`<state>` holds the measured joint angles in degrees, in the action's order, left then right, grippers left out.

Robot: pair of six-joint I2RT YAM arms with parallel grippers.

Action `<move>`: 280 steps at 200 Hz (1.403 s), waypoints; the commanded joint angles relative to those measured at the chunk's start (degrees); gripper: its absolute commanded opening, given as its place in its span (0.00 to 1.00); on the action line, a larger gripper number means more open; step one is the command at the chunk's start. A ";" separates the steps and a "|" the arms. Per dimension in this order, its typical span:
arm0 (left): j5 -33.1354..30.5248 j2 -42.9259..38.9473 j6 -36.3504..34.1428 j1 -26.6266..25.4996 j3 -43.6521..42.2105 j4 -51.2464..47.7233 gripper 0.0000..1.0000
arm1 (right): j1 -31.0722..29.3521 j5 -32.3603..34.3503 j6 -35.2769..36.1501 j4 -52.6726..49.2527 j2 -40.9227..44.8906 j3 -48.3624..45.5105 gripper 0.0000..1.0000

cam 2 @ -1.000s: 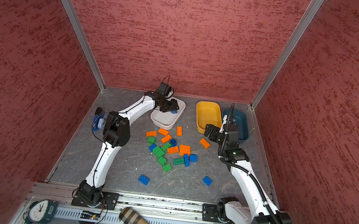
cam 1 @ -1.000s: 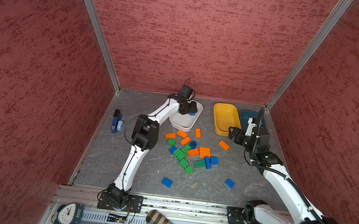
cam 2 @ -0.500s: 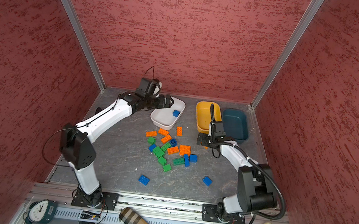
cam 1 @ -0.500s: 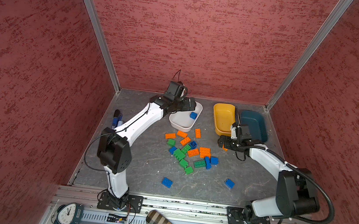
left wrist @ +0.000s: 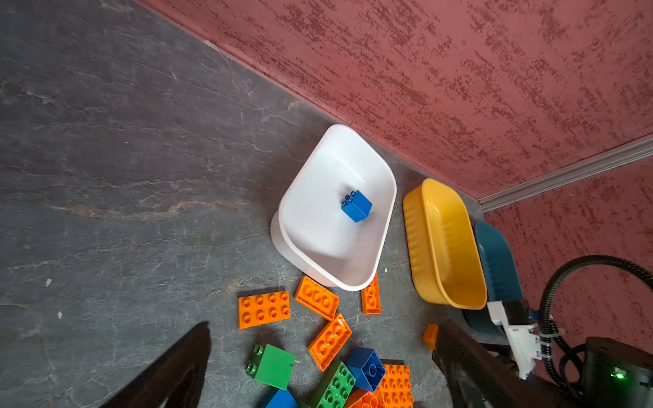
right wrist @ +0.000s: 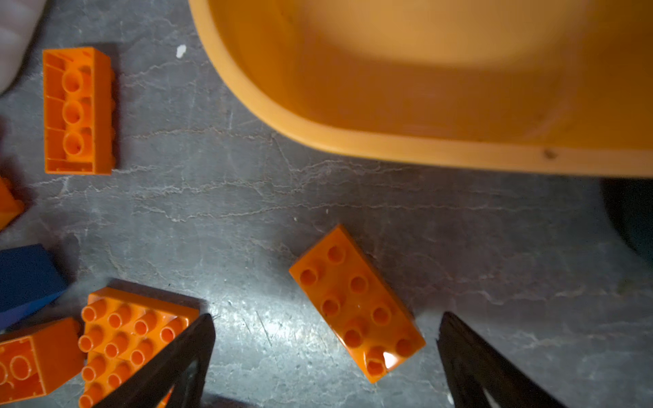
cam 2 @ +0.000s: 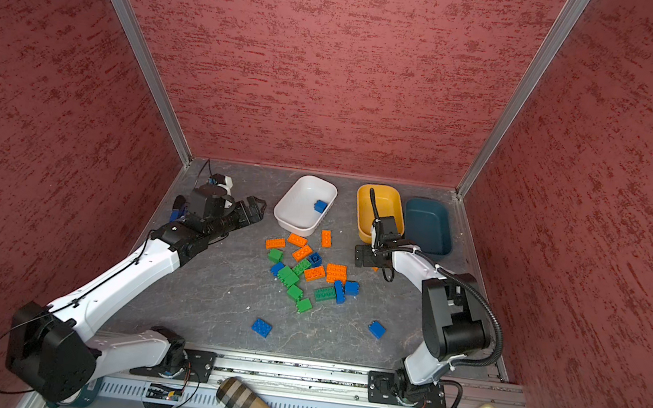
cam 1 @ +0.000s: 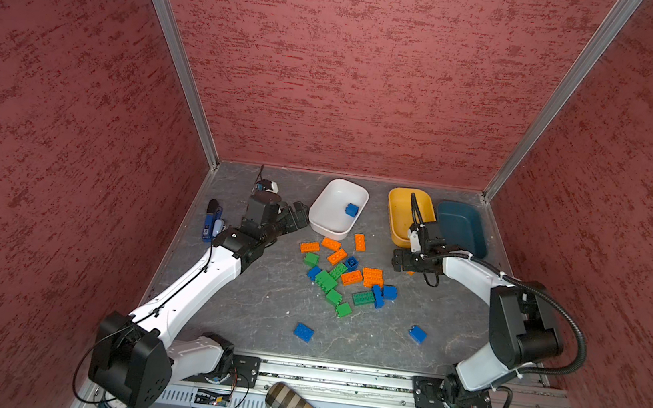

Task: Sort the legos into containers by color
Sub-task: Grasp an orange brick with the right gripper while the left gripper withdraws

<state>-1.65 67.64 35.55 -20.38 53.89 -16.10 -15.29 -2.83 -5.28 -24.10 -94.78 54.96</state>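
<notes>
Far row, left to right: white tub (cam 1: pixel 332 214), yellow-orange tub (cam 1: pixel 398 221), dark teal tub (cam 1: pixel 460 228). The last two stand just beside each other, and the white tub stands apart to their left. The white tub holds one blue brick (cam 1: pixel 351 210). The other two show bare floors in both top views.

The left gripper (cam 1: pixel 300 215) hovers just left of the white tub, its jaws spread wide with nothing between them. The right gripper (cam 1: pixel 404 261) sits low on the near side of the yellow-orange tub, jaws equally wide and gripping nothing.

The legos (cam 1: pixel 344 274) are orange, green and blue studded bricks, square and oblong. They lie scattered mid-floor between the arms, on the near side of the tubs, and several touch or overlap. Two loose blue bricks lie nearer the rail, one left (cam 1: pixel 304 331) and one right (cam 1: pixel 417 334).

View differences:
- **Right wrist view:** an oblong orange brick (right wrist: pixel 357 303), eight studs up, lies diagonally on the floor between the open fingers (right wrist: pixel 176 360) and touches neither. In both top views the right gripper covers nearly all of it.
- **Left wrist view:** the blue brick in the white tub is tipped on its side, studs facing sideways. In the top views it is too small to tell.
</notes>
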 commanded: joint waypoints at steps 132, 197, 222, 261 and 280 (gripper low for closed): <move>0.86 3.50 -0.21 1.17 -1.24 0.23 1.00 | -5.61 1.72 0.09 -4.49 -3.56 2.37 0.56; 1.52 6.48 2.07 1.11 -1.77 2.30 1.00 | -6.64 11.11 -6.97 -8.17 -7.08 5.26 0.39; 1.55 7.66 1.77 0.96 -1.59 2.18 0.99 | -6.81 11.43 -9.45 -5.84 -5.86 3.50 0.40; 1.17 9.20 1.43 0.78 -2.16 2.33 0.99 | -6.84 9.12 -15.26 1.10 -5.43 2.25 0.65; 1.21 9.50 1.81 0.73 -2.73 2.73 0.99 | -6.86 11.05 -16.29 3.68 -6.22 2.06 0.63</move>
<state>-0.14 76.36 37.50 -19.57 52.34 -14.96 -21.78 5.82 -17.50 -25.36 -101.21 57.82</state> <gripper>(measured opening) 0.995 0.653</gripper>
